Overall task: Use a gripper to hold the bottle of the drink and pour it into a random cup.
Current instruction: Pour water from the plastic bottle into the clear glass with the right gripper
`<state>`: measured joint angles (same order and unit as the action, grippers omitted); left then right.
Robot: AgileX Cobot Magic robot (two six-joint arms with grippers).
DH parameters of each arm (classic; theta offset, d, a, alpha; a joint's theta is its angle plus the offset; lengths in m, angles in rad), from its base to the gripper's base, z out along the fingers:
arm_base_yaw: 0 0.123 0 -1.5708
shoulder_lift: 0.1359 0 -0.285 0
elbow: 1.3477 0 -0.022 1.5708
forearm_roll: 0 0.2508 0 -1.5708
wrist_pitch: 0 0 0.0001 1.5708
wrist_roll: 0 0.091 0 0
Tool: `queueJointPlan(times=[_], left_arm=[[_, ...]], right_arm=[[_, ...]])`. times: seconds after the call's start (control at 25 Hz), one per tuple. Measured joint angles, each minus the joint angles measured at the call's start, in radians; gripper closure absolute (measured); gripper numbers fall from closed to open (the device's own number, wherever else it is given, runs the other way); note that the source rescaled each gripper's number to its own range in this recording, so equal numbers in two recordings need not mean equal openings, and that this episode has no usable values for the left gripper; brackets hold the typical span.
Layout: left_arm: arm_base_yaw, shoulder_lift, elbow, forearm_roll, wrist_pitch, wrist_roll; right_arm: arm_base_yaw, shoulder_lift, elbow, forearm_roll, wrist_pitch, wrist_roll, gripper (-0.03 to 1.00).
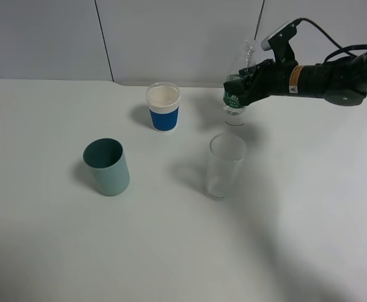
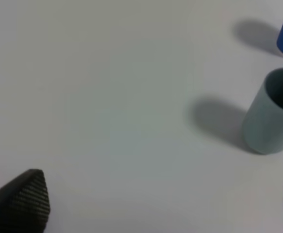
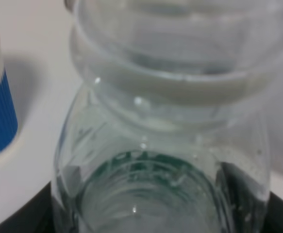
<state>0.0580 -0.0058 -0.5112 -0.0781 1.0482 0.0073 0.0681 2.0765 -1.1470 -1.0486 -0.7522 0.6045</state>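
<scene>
The glass (image 1: 226, 165) stands mid-table (image 1: 45, 251) and looks empty, though clear liquid would be hard to see. The teal cup (image 1: 107, 167) shows a dark, bare inside; the white cup (image 1: 163, 107) has a blue band. The right gripper (image 1: 237, 88) reaches in level from the right, jaws clamped on the bottle (image 1: 241, 60), which hangs in the air just behind and above the glass. The left gripper (image 2: 156, 201) hovers low, jaws wide, holding nothing. The bottle's green label and the arm's orange band (image 1: 293, 78) are too small to read.
</scene>
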Motion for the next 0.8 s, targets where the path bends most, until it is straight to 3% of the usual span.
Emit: queueJointPlan(times=[0.48,0.8], left_arm=[[0.0,0.0,0.0,0.001,0.0,0.0],[0.0,0.0,0.0,0.002,0.0,0.0]], right_arm=[[0.033,-0.142,0.0,-0.143,0.186,0.007,0.96],[0.106,-0.143,-0.001,-0.265,0.239,-0.012,0.96]])
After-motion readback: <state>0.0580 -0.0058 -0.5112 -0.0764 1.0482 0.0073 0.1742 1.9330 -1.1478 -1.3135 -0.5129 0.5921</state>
